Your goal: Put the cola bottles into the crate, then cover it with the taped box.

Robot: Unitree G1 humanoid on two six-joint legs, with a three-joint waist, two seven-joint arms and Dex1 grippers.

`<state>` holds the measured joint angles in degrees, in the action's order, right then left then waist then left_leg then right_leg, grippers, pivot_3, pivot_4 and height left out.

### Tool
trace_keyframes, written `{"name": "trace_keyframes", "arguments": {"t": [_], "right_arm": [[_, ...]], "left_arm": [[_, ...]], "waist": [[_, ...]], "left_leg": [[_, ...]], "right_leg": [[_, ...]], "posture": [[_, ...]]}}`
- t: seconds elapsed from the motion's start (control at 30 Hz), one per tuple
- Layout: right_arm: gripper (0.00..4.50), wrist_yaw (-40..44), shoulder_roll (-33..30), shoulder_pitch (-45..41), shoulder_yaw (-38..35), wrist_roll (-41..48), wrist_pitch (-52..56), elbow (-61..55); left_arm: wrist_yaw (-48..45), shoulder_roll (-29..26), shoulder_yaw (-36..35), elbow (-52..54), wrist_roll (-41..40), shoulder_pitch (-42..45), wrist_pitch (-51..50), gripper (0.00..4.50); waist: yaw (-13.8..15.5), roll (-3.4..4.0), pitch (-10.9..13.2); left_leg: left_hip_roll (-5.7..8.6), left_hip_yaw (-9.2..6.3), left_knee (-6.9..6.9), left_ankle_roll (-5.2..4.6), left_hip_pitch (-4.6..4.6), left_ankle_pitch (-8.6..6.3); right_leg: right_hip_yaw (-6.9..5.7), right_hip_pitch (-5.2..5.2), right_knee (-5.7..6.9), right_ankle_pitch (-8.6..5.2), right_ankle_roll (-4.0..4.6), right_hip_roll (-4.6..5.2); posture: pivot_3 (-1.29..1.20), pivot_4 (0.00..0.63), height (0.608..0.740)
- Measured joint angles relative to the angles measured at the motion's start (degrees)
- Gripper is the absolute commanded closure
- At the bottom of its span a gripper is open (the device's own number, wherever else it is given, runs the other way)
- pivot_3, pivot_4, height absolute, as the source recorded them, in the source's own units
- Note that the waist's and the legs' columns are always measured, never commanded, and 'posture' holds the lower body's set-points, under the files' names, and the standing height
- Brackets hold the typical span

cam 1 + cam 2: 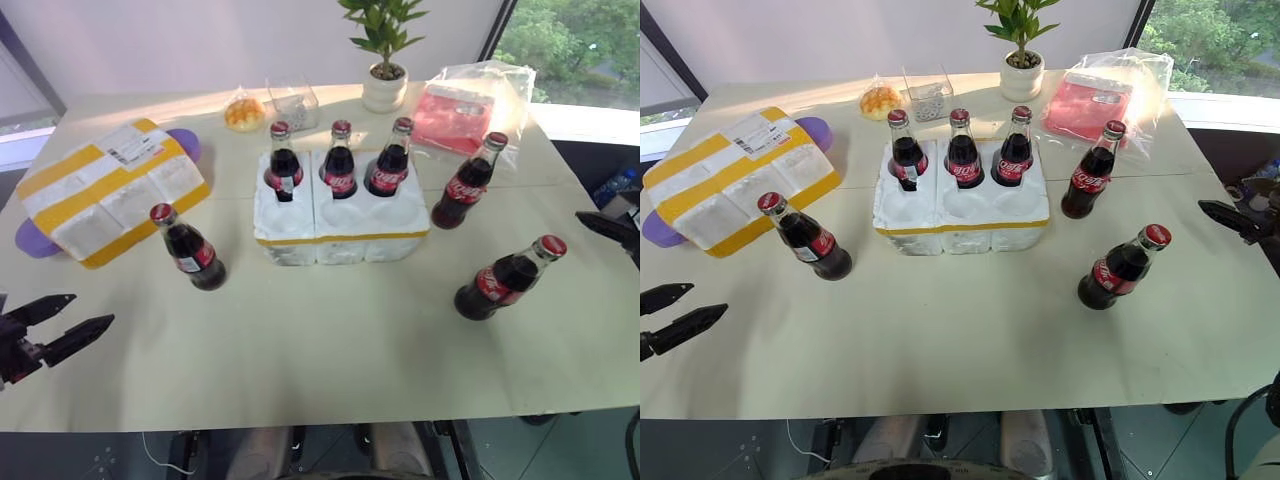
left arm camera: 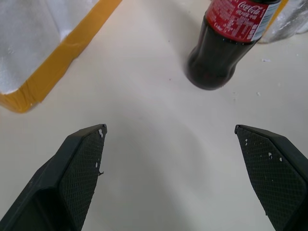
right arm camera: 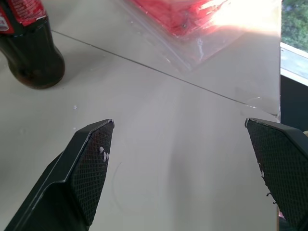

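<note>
With three bottles point(image 1: 340, 160) seated in the crate's point(image 1: 340, 225) far row and the near wells bare, loading stands about half done. Three more loose on the table point(image 1: 330, 360): one point(image 1: 188, 247) left of the crate near the taped box point(image 1: 105, 190), one point(image 1: 468, 182) just right of the crate, one point(image 1: 508, 278) nearer the front right. Box off to the left, not yet needed as cover.

Likely next: reach to a loose bottle, close around its body, keep it upright, lower into an empty near well. Left bottle closest for the left side; it stands ahead of that gripper in the wrist view.

Left gripper point(image 1: 62, 322) spread wide above the table, empty, touching nothing. Right gripper point(image 3: 185, 159) likewise wide apart, nothing between the fingers, near the right table edge.
</note>
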<state>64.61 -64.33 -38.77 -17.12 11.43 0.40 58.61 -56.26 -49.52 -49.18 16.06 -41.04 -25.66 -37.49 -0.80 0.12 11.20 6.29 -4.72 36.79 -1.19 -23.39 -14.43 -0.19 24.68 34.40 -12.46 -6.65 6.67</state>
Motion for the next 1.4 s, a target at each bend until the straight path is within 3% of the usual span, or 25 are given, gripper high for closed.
{"name": "trace_keyframes", "arguments": {"t": [0.57,0.73,0.87,1.1,1.4], "right_arm": [[0.00,0.6,0.0,-0.9,0.0,-0.1,-1.4,4.6],[0.00,4.9,-1.2,-6.2,0.0,0.1,1.5,5.7],[0.00,12.7,-4.3,-16.0,2.3,0.0,7.8,5.0],[0.00,26.5,-4.1,-25.7,9.8,1.2,19.0,-6.6],[0.00,27.8,-4.4,-18.2,11.5,14.2,32.8,-31.1]], "left_arm": [[2.0,0.5,0.8,0.1,-0.3,5.0,-1.0,0.03],[2.5,0.8,2.8,0.9,-2.3,8.0,-2.0,0.03],[1.9,0.7,6.4,0.9,-3.2,10.5,-2.4,0.03],[1.2,-0.1,16.0,-1.2,-1.6,17.9,-1.4,0.03],[1.3,1.9,28.2,-9.3,4.8,29.3,4.3,0.03]], "waist": [[0.0,0.04,0.0],[-0.2,0.15,0.0],[-0.2,0.27,0.1],[-0.2,0.27,0.1],[0.2,0.26,0.1]], "left_leg": [[0.00,0.04,0.09,0.01,0.02,0.01],[0.01,0.09,0.22,0.01,0.03,0.01],[0.00,0.12,0.25,0.02,0.05,0.02],[-0.01,0.12,0.29,0.08,0.03,0.04],[0.05,0.11,0.30,0.12,-0.03,0.02]], "right_leg": [[0.01,0.00,0.10,0.04,0.03,-0.03],[0.02,0.00,0.24,0.05,0.03,-0.04],[0.05,0.11,0.48,0.04,0.03,-0.04],[0.05,0.23,0.67,0.15,-0.17,-0.07],[0.05,0.35,0.77,0.18,-0.20,0.00]], "posture": [[0.00,0.150,0.740],[0.00,0.150,0.740],[0.00,0.150,0.740],[0.00,0.150,0.740],[0.00,0.150,0.740]]}}
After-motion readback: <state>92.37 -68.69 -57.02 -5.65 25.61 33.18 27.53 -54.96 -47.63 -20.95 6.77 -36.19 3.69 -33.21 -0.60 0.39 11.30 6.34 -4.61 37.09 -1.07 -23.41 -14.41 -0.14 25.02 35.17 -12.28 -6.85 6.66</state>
